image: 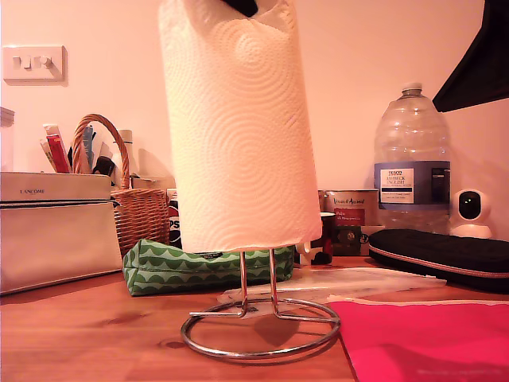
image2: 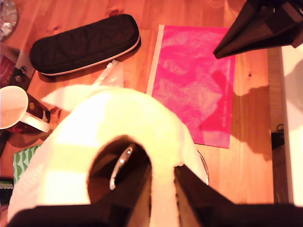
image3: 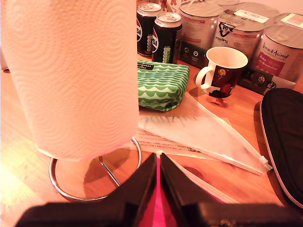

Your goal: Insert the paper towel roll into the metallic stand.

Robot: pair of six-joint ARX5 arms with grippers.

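Paper towel roll part-way down the metallic stand

My first gripper pinches the roll's top wall; my second gripper – jaws nearly together, empty. Readable: "LANCOME" box, "TESCO" bottle.

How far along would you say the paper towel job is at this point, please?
Done: the paper towel roll is threaded over the metallic stand, whose loop shows inside the core. In hand: my first gripper pinches the roll's top wall, with the roll's bottom above the ring base. Left: lower it fully and release. My second gripper looks shut and empty nearby.
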